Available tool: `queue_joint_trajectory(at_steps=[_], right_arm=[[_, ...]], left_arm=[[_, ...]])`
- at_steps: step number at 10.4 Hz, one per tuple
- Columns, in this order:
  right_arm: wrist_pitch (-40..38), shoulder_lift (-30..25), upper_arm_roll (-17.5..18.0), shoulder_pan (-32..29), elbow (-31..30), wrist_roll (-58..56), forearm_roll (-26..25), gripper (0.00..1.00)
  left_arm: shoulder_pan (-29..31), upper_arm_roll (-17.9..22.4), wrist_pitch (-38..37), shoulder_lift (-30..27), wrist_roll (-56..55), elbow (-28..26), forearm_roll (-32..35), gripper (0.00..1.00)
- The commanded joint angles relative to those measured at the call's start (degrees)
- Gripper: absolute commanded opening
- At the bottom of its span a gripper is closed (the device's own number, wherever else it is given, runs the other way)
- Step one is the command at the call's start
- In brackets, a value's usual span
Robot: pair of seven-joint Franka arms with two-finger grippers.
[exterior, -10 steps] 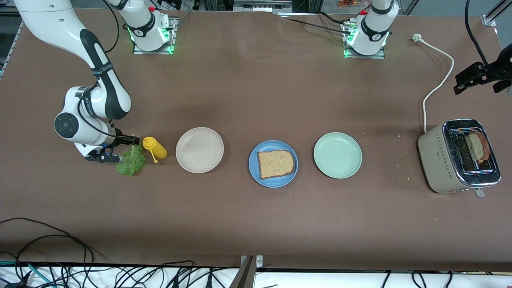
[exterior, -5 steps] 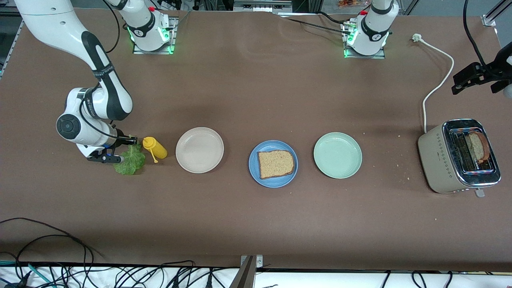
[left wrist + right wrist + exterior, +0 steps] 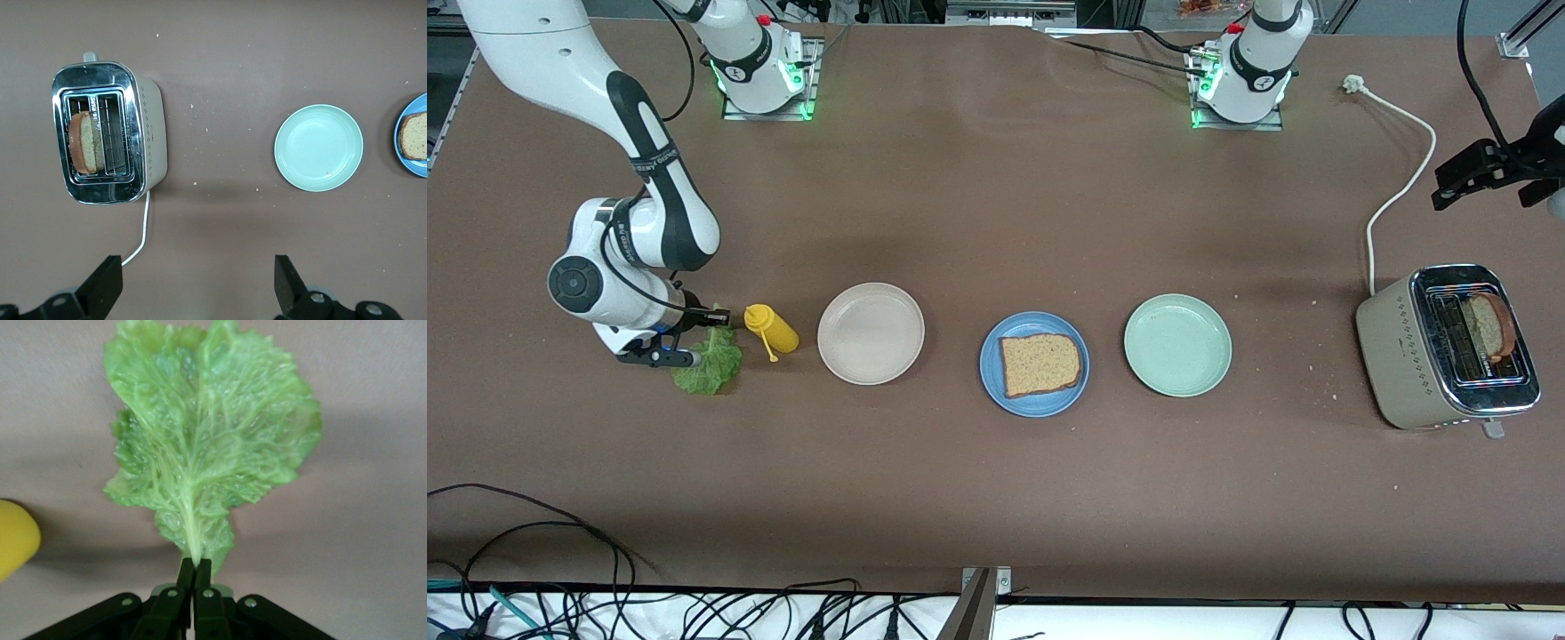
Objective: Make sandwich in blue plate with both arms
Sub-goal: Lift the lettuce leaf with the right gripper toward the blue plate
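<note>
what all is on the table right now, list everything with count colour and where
blue plate: 1, medium blue, middle of the row of plates
bread slice: 1, brown, flat on the blue plate
beige plate: 1, beige, beside the blue plate toward the right arm's end
green plate: 1, pale green, beside the blue plate toward the left arm's end
lettuce leaf: 1, green, beside the yellow bottle
yellow bottle: 1, yellow, lying between lettuce and beige plate
toaster: 1, beige and chrome, left arm's end, bread in one slot
right gripper: shut on the lettuce stem
left gripper: open, up over the toaster end
</note>
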Motion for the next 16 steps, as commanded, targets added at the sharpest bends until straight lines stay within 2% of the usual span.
queue_joint_trajectory(at_steps=[1,6,8,10,13,15,16], right_arm=[[-9.43,-0.75,0.13,-0.08,7.10,-1.09,0.75,0.00],[-39.22,-2.24,0.12,-0.08,27.04,-0.04,0.75,0.00],[-46.11,-2.33,0.74,0.27,33.21,0.32,1.88,0.00],[-48.14,-4.34,3.98,0.44,35.17,5.46,6.44,0.00],[-49.38,-5.49,15.38,0.71,35.26,26.79,6.55,0.00],[-46.07,-4.53,22.33,1.58,35.26,40.68,6.46,0.00],[-42.91,-3.74,23.14,3.59,35.26,46.14,6.55,0.00]], left_arm=[[-0.08,-0.08,-0.57,-0.18,-0.39,-0.01,1.92,1.00],[0.01,0.01,-0.57,-0.09,-0.48,-0.01,1.92,1.00],[0.10,0.01,-0.57,-0.09,-0.39,-0.01,1.92,1.00],[0.10,0.10,-0.57,-0.09,-0.39,-0.01,1.92,1.00],[0.10,0.10,-0.57,-0.09,-0.39,-0.01,1.92,1.00],[0.10,0.10,-0.57,-0.09,-0.39,-0.01,1.92,1.00],[0.19,0.10,-0.57,-0.09,-0.39,-0.01,1.92,1.00]])
